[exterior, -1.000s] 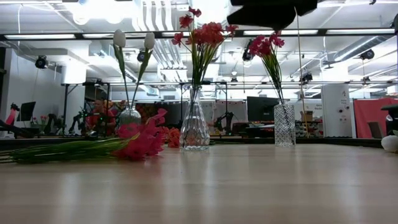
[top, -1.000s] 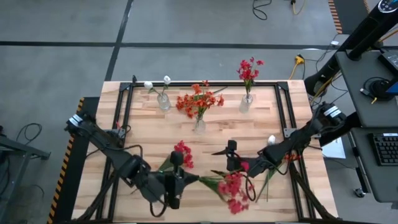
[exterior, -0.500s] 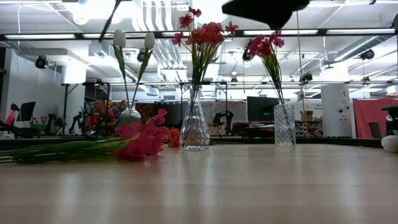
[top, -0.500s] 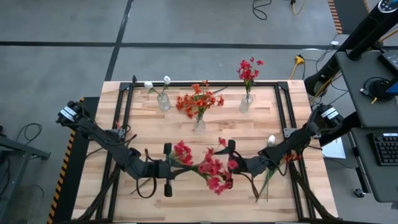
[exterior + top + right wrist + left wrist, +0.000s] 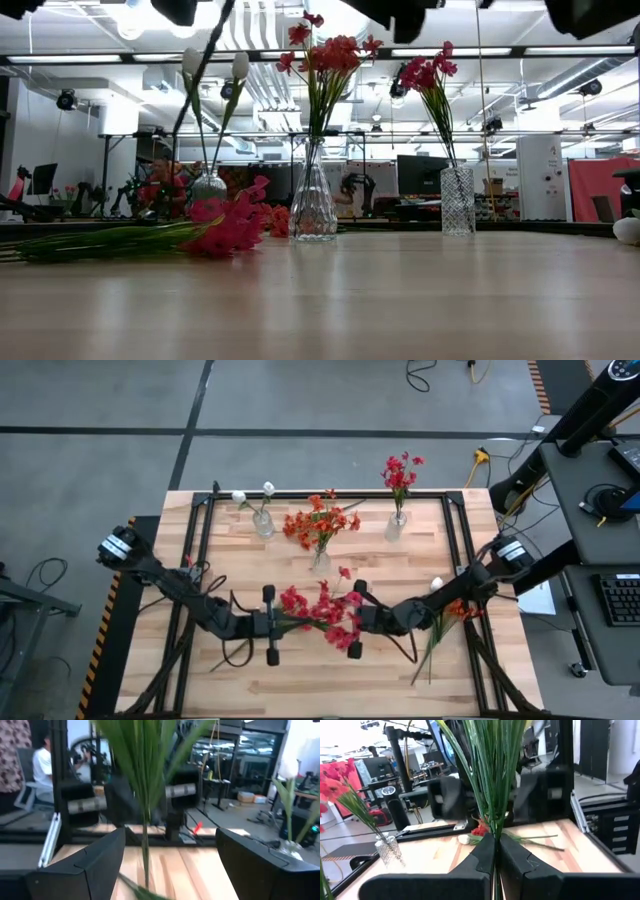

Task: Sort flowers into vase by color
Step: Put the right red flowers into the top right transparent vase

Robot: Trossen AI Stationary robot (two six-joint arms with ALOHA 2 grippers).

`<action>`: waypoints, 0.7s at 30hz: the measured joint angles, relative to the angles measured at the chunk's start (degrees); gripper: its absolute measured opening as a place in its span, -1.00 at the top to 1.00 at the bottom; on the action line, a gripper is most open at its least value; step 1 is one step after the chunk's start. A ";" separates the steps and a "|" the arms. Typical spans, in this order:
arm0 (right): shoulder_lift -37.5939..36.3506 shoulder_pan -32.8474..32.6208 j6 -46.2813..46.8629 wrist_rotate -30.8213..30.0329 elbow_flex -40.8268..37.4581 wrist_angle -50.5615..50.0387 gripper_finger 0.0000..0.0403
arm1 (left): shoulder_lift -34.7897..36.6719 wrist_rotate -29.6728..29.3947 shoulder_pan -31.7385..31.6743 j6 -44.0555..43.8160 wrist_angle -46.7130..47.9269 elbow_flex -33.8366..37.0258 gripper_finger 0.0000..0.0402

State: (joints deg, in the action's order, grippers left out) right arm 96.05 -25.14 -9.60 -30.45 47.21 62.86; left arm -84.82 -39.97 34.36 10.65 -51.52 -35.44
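Note:
A red flower spray [image 5: 335,616] is held up over the middle of the table between my two grippers. My left gripper [image 5: 292,624] comes level from the left and is shut on its green stems [image 5: 494,827]. My right gripper [image 5: 340,626] faces it from the right, open; its fingers [image 5: 82,865] stand wide on either side of the stem [image 5: 145,845] without touching. Three glass vases stand at the far side: white blooms [image 5: 263,523], orange [image 5: 320,560], red [image 5: 396,526]. My left gripper pinches the bundle of thin green stems [image 5: 494,836] between its two fingers. The fingers come level from the table's left and lie across the stems. The spray is lifted clear; its leaves rise above the fingers, and its bare stem end [image 5: 198,80] slants down below them.
Another red spray [image 5: 292,600] lies on the table under the held one, seen low [image 5: 225,225]. Loose sprays with white and orange blooms [image 5: 445,622] lie at the right. Black frame rails [image 5: 455,530] run along the table's sides. A person sits beyond the table [image 5: 45,765].
My left gripper has gone toward the far edge and down, still shut on the stems. The spray's blooms have swung from the near edge up toward the table's middle. My right gripper has tipped up to level and moved left, its open fingers now around the stem.

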 joint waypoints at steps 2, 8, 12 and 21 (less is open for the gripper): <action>0.26 0.65 -0.01 1.95 1.25 0.04 -0.50 | -1.61 -0.02 -0.37 -0.05 0.05 -0.59 1.00; 0.94 1.31 -0.12 3.68 4.72 -3.13 -0.50 | -5.15 -0.12 -1.25 -0.12 0.04 -3.30 1.00; 0.94 1.31 -0.40 3.71 5.50 -3.90 -0.48 | -6.41 -0.75 -1.48 0.02 -0.07 -4.59 1.00; 0.94 1.31 -0.44 3.68 5.60 -3.90 -0.16 | -7.10 -1.51 -1.65 0.05 -0.49 -5.01 1.00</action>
State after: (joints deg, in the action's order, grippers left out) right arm 96.99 -23.83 -10.04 -26.76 52.82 58.96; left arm -91.92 -41.47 32.71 10.70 -52.01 -40.45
